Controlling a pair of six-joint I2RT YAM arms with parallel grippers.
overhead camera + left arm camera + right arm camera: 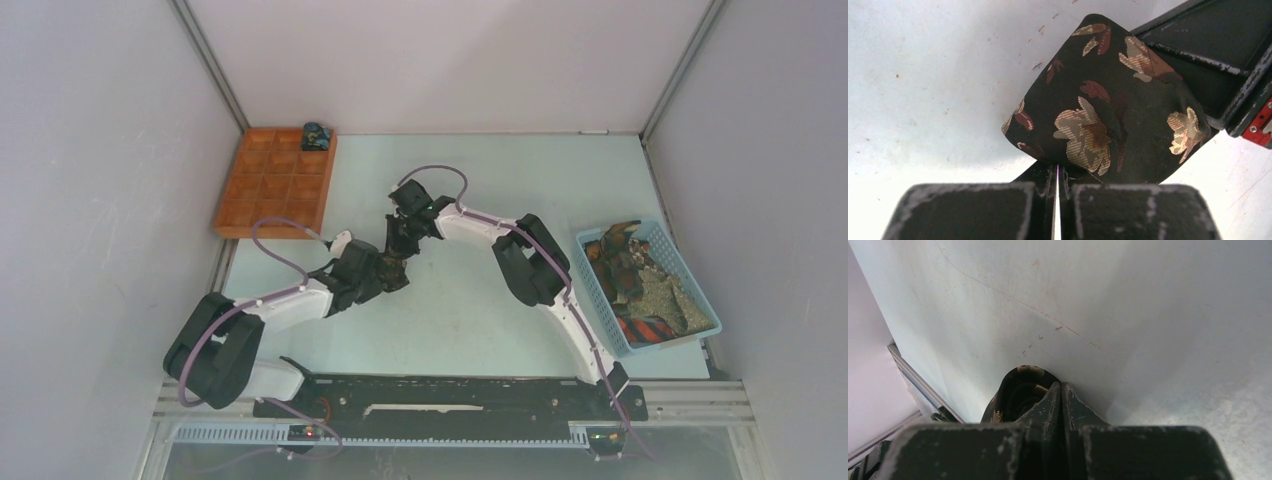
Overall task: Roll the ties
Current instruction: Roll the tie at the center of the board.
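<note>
A black tie with tan and red leaves is bunched into a rounded bundle between both grippers at mid-table. My left gripper is shut, its tips against the bundle's lower edge; only a thin bright slit shows between the fingers, with no cloth in it. My right gripper is shut at the coiled end of the tie, which curls round its left finger. From above, the left gripper comes in from the lower left and the right gripper from above.
An orange compartment tray sits at the back left with one rolled tie in its far right corner. A blue mesh basket at the right edge holds several loose ties. Walls enclose the table.
</note>
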